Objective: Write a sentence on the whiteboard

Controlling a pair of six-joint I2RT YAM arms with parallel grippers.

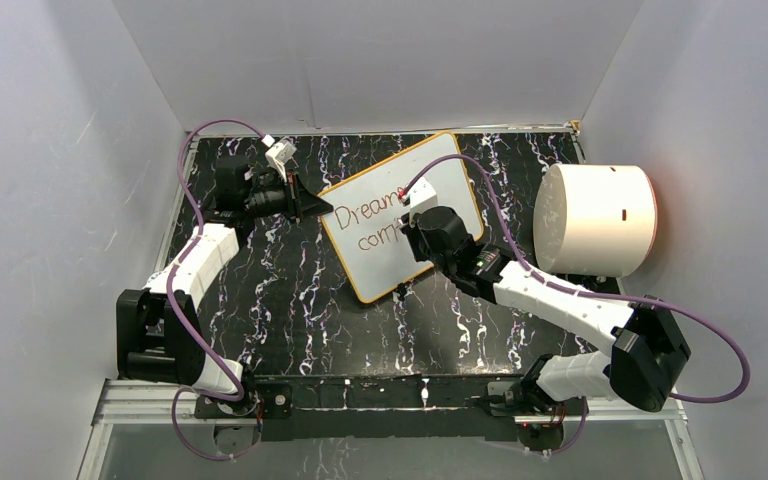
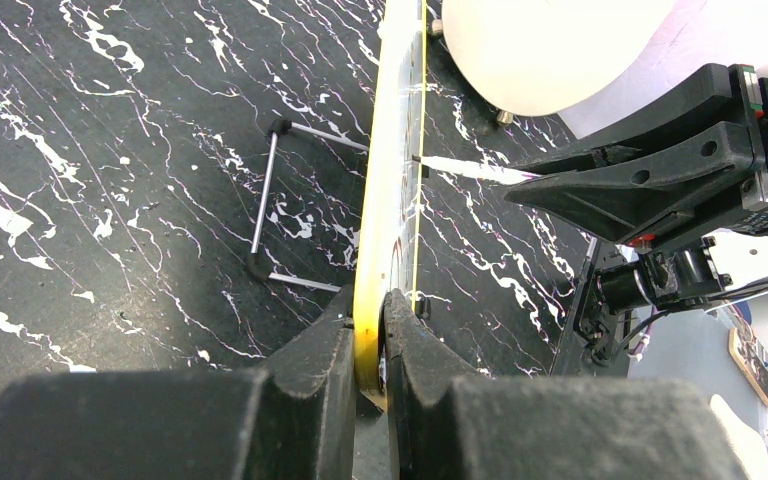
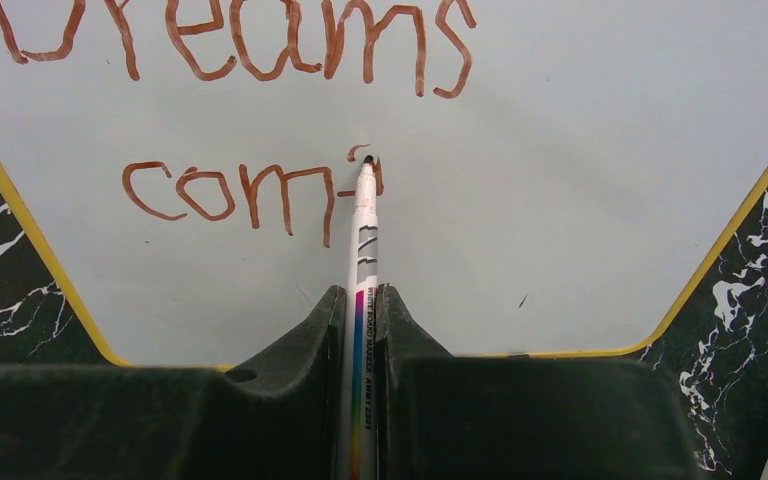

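You have the black, white-veined worktop (image 1: pixel 290 300) under both arms, with a big white cylinder (image 1: pixel 595 220) lying on its side at the far right. The whiteboard (image 1: pixel 375 272) sits just left of that cylinder, near the middle of the worktop and turned askew, its yellow rim showing all round. Your left fingers (image 2: pixel 370 330) are closed on the board's yellow edge, one finger on each face, at its left corner. Your right fingers (image 3: pixel 360 300) are over the board's face and clamped on a white marker (image 3: pixel 364 230), which runs straight out between them. Behind the board, in the left wrist view, a thin metal wire stand (image 2: pixel 265 200) with black end caps rests on the worktop. On the board you read "Dreams" in reddish-brown ink, and below it "com" with a further stroke begun. The marker's dark tip touches the board at that last stroke.
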